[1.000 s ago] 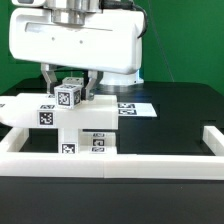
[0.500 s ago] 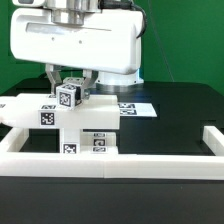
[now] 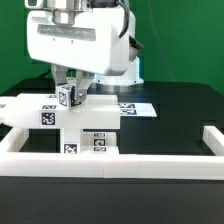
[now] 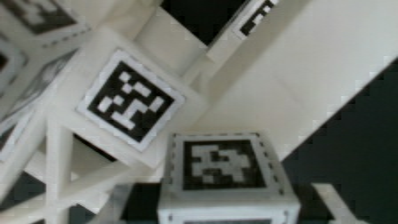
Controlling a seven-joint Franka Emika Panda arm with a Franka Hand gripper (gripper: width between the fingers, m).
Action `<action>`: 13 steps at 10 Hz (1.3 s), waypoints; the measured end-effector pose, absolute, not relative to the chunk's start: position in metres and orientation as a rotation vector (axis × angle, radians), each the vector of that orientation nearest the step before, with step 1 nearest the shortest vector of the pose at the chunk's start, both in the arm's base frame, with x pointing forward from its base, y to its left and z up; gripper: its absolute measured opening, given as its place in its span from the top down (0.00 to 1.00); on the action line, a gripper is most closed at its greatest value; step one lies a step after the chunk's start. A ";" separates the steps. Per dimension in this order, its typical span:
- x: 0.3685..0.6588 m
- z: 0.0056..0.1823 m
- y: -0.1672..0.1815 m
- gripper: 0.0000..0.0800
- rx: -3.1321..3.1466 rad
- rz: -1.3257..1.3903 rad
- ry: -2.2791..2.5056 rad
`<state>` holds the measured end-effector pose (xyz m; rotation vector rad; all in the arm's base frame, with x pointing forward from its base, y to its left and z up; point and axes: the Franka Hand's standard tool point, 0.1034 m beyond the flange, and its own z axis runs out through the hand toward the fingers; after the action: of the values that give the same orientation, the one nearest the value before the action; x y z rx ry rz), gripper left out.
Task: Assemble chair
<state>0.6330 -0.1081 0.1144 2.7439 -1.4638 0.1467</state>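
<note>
The chair's white tagged parts stand joined at the exterior view's left. A thick level beam (image 3: pixel 88 128) faces front with a tag near its left end, and a bar (image 3: pixel 22 108) runs off to the left. On top sits a small square block end (image 3: pixel 66 98) with a tag. My gripper (image 3: pixel 70 94) reaches down from the white hand and is shut on this block, one dark finger on each side. In the wrist view the block (image 4: pixel 221 168) fills the space between the fingers, my gripper (image 4: pixel 222 208) closing round it. Beside it a larger tagged face (image 4: pixel 128 97) tilts.
The marker board (image 3: pixel 132 108) lies flat on the black table behind the parts. A long white rail (image 3: pixel 120 163) runs along the front, with a short rail (image 3: pixel 212 140) at the exterior view's right. Green wall behind.
The fingers have closed in onto the small tagged block. The white hand has turned a little in place.
</note>
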 end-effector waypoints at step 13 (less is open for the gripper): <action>0.633 0.113 -0.105 0.64 1.718 0.143 -2.663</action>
<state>0.6334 -0.1048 0.1134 1.7177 -2.6633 0.1428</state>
